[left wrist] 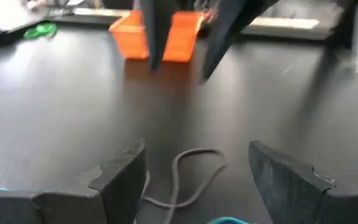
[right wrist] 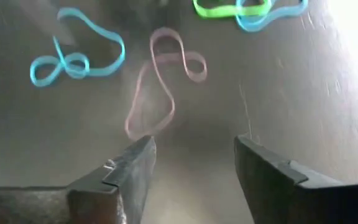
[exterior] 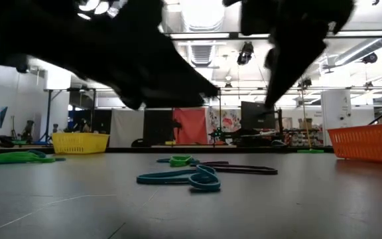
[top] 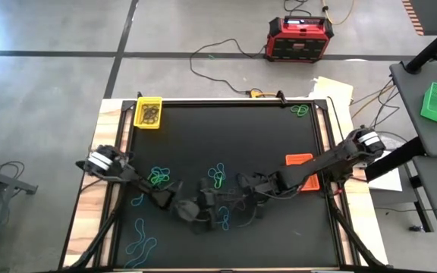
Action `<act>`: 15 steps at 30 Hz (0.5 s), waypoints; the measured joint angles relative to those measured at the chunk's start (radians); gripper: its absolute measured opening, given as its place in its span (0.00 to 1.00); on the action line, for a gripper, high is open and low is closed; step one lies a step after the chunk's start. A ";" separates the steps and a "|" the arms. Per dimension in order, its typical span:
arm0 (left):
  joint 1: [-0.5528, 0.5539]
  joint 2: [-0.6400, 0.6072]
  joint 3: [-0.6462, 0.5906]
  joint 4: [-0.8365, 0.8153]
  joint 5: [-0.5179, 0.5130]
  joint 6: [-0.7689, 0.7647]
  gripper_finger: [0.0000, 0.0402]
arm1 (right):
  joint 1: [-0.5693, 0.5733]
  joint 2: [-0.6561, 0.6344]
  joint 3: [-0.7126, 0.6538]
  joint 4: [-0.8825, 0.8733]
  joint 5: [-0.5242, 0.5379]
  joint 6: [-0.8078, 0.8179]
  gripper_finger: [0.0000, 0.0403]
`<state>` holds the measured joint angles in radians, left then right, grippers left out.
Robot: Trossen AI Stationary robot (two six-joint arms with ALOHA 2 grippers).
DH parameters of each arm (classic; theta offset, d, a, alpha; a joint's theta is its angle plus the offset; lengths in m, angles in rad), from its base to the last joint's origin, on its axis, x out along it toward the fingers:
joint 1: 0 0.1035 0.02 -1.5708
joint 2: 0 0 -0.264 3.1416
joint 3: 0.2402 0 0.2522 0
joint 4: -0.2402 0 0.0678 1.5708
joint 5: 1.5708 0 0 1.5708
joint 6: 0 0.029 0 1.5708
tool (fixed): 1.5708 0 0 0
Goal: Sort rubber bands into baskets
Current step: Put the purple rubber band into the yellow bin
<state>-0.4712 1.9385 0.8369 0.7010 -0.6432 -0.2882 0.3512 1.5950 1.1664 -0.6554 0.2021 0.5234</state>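
Black mat [top: 203, 129]: two baskets, yellow [top: 149, 112], orange [top: 302, 168].

No legible txt anywhere — labels, brands, nos. (all too blurry).

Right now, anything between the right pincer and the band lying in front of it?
Nothing visible. The right pincer is open over bare mat, and the pale purple rubber band lies just ahead of its fingertips, unobstructed. Other bands lie off to the sides.
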 joint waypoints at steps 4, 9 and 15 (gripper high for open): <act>0.057 0.094 0.122 -0.165 0.028 -0.089 0.65 | 0.075 -0.023 -0.006 -0.056 0.003 0.049 0.56; 0.102 0.168 0.216 -0.381 0.011 -0.191 0.65 | 0.187 -0.021 -0.008 -0.065 0.030 0.118 0.58; 0.100 0.205 0.234 -0.378 -0.002 -0.230 0.63 | 0.271 -0.006 -0.009 -0.057 0.123 0.165 0.58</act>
<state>-0.3715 2.1437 1.0705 0.3230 -0.6451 -0.5183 0.6223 1.5889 1.1572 -0.7127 0.3256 0.6886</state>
